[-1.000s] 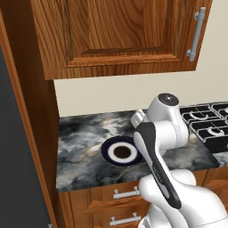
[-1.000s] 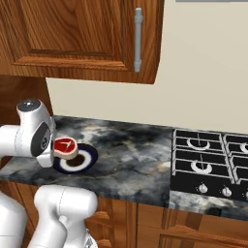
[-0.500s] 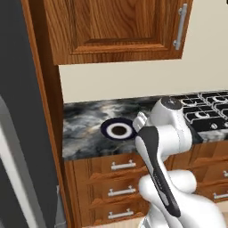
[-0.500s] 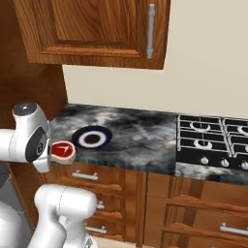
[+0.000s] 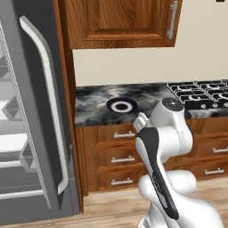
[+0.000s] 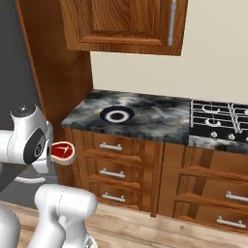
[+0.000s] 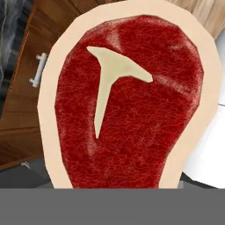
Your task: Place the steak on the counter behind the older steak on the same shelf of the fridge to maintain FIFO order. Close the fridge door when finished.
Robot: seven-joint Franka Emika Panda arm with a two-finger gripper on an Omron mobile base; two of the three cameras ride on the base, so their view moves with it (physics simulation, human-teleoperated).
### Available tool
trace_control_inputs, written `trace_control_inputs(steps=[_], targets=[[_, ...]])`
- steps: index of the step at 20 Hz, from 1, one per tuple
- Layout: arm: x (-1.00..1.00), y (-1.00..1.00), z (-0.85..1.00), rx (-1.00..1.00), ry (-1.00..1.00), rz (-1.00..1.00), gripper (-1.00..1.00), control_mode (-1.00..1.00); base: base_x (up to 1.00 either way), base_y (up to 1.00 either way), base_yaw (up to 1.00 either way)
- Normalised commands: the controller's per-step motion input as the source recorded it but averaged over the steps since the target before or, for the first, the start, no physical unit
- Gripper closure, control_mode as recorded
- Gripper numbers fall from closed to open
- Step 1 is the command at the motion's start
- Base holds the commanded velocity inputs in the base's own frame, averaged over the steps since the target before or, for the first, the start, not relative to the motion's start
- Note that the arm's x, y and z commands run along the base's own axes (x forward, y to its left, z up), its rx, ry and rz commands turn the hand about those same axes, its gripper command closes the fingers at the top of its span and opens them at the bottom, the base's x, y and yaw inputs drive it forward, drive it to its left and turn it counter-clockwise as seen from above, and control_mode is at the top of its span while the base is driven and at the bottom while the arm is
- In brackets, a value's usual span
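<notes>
Rolled back from the bench (image 6: 145,116) toward the fridge (image 5: 31,133), steak (image 6: 63,151) lifted off and carried low beside the drawers. Gripper shut tight on steak. Next: reach the shelf.

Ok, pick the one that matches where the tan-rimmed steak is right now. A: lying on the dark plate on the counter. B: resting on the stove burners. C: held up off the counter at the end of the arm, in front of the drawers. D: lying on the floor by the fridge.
C: the steak hangs in the air at the arm's end, level with the wooden drawers, and the plate on the counter is bare.
</notes>
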Motion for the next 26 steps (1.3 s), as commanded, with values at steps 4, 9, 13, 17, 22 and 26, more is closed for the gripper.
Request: trace_control_inputs(steps=[4,9,13,17,22,26], targets=[[0.00,0.00,0.00,0.00,0.00,0.00,1.00,1.00,-0.47,0.24,0.56],[0.00,0.00,0.00,0.00,0.00,0.00,1.00,1.00,-0.50,-0.03,0.58],[0.00,0.00,0.00,0.00,0.00,0.00,1.00,1.00,0.10,-0.92,0.58],[0.00,0.00,0.00,0.00,0.00,0.00,1.00,1.00,-0.04,-0.91,0.58],[0.00,0.00,0.00,0.00,0.00,0.00,1.00,1.00,-0.46,-0.21,0.71],[0.00,0.00,0.00,0.00,0.00,0.00,1.00,1.00,-0.05,0.30,0.73]])
